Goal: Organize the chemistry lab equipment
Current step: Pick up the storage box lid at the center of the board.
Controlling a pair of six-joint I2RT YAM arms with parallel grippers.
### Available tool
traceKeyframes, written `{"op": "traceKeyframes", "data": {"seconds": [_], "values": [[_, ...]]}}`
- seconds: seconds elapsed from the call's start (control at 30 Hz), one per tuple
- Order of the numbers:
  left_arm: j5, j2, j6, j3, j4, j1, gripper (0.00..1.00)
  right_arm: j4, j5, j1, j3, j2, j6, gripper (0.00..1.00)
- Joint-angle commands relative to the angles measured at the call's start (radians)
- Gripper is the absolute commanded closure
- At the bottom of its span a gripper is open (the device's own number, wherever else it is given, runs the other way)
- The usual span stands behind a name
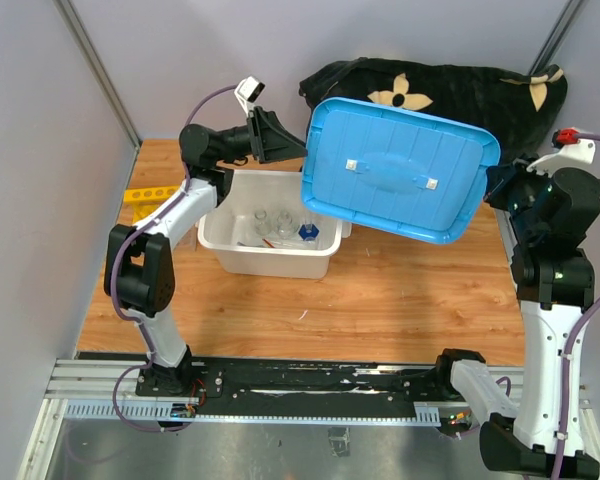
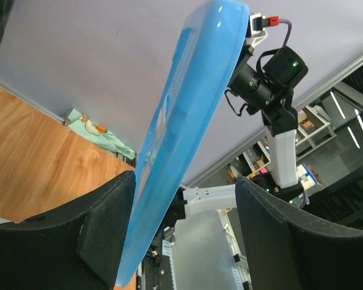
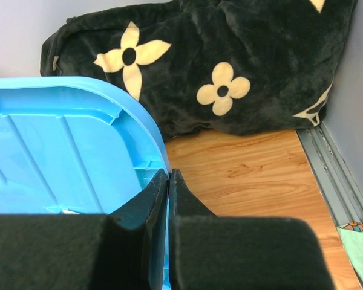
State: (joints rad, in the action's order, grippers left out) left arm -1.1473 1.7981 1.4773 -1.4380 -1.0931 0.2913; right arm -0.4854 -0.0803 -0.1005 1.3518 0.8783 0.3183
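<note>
The blue lid (image 1: 395, 170) hangs tilted above the table, over the right side of the white tub (image 1: 270, 262). My right gripper (image 1: 495, 185) (image 3: 169, 175) is shut on the rim of the blue lid (image 3: 60, 151) at its right end. My left gripper (image 1: 285, 135) (image 2: 186, 187) stands open at the lid's left end. The edge of the blue lid (image 2: 181, 115) runs between its fingers, close to the left finger (image 2: 103, 229) and well away from the other. Small clear glass flasks (image 1: 263, 222) and a blue-capped piece (image 1: 307, 231) lie inside the tub. A yellow tube rack (image 1: 145, 195) sits at the far left.
A black cloth with cream flowers (image 1: 450, 95) (image 3: 230, 60) is heaped at the back right. The grey wall and a metal rail border the wooden table (image 3: 260, 169) on the right. A greenish scrap (image 3: 357, 241) lies past the rail.
</note>
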Motion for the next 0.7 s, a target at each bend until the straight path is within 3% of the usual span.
{"op": "traceKeyframes", "data": {"seconds": [0.0,0.33,0.57,0.67], "values": [[-0.037,-0.043,-0.106,0.033,0.074,0.013,0.32,0.069,-0.024,-0.006,0.007,0.005,0.036,0.99],[-0.013,-0.052,-0.234,0.033,0.199,0.014,0.50,0.077,-0.037,-0.005,0.010,0.025,0.046,0.99],[0.038,-0.105,-0.517,0.011,0.484,0.019,0.53,0.085,-0.044,-0.001,0.008,0.034,0.057,0.99],[0.086,-0.122,-0.716,-0.037,0.749,0.023,0.51,0.089,-0.044,0.001,0.006,0.036,0.058,0.99]]}}
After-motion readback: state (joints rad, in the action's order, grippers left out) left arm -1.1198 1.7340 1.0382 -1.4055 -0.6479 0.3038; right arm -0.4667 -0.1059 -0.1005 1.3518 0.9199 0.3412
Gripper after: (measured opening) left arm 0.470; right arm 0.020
